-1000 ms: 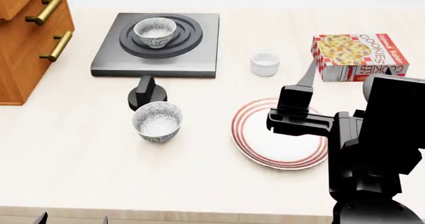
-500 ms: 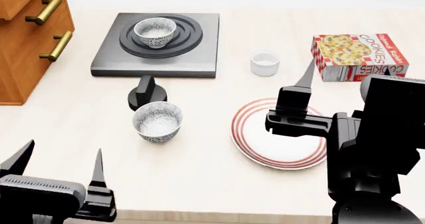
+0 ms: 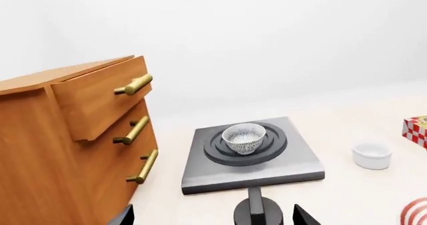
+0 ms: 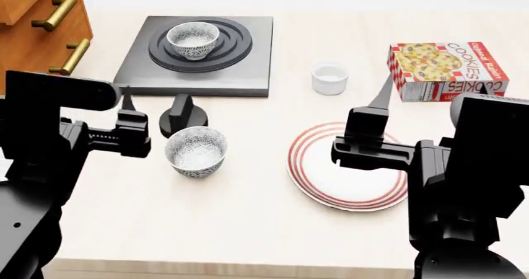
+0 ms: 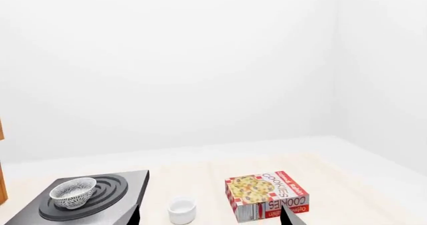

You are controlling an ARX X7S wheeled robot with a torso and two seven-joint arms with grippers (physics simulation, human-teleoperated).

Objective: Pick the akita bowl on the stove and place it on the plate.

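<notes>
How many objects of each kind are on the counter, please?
Speckled bowls: 2
Plain white cup: 1
Red-ringed plate: 1
Cookie box: 1
Stove: 1
Total: 6

Both arms are matte black and blocky, built of boxy segments with rounded joints. Each gripper, left [image 4: 124, 105] and right [image 4: 385, 92], ends in thin, pointed black fingers.
</notes>
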